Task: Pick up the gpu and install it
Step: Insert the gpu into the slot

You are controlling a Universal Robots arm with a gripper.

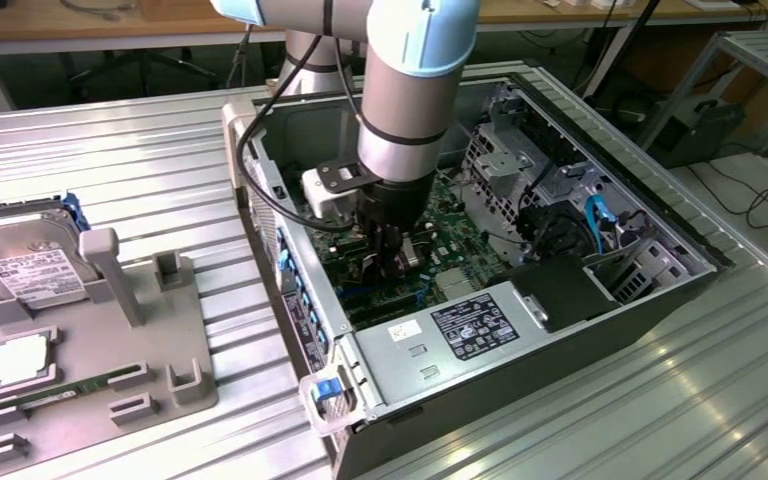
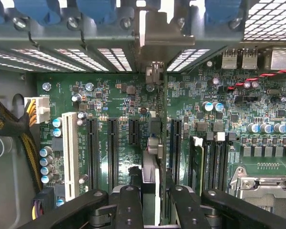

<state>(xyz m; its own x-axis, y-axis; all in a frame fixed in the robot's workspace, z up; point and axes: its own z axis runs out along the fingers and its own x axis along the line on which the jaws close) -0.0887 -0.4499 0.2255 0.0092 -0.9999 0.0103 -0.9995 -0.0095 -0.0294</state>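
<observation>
Open case (image 1: 651,215) on metal table (image 1: 117,140); arm (image 1: 404,90) reaches inside. Gripper (image 1: 391,262) low over motherboard (image 2: 109,100), fingers (image 2: 128,205) pinching gpu (image 2: 151,162) edge-on, upright, between expansion slots, bracket toward rear vents.

Your gpu (image 2: 151,157) stands on edge over the green motherboard (image 2: 133,119), seen edge-on as a thin card running between the black expansion slots. Its silver metal bracket (image 2: 157,38) sits up against the slotted rear panel of the case (image 1: 704,250).
</observation>
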